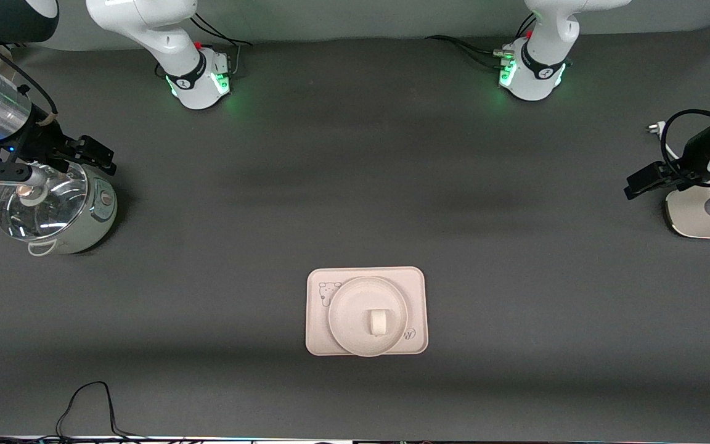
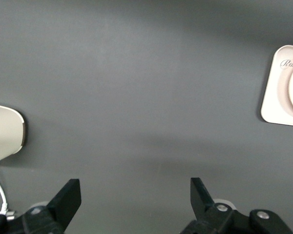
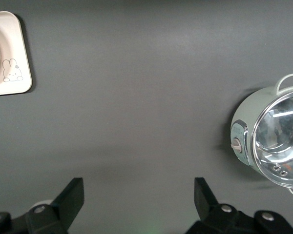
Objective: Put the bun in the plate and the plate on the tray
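The bun (image 1: 377, 322) lies in the plate (image 1: 346, 314), and the plate sits on the tray (image 1: 413, 283), low in the frame's centre. Both grippers hang well apart from it, fingers spread and empty: the right gripper (image 1: 93, 154) at the frame's left edge above a lidded pot (image 1: 77, 228), the left gripper (image 1: 641, 184) at the right edge. Neither looks nearer; nothing seems left to move.

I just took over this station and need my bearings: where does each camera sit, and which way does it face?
Front view: high across the table, facing both arm bases; bun on plate on tray; right end effector above the pot, left end effector at its own end.
Left wrist view: looks down past its open fingers at the table.
Right wrist view: looks down past its open fingers.
Shared: the tray shows in all three views, the pot in the front and right wrist views.
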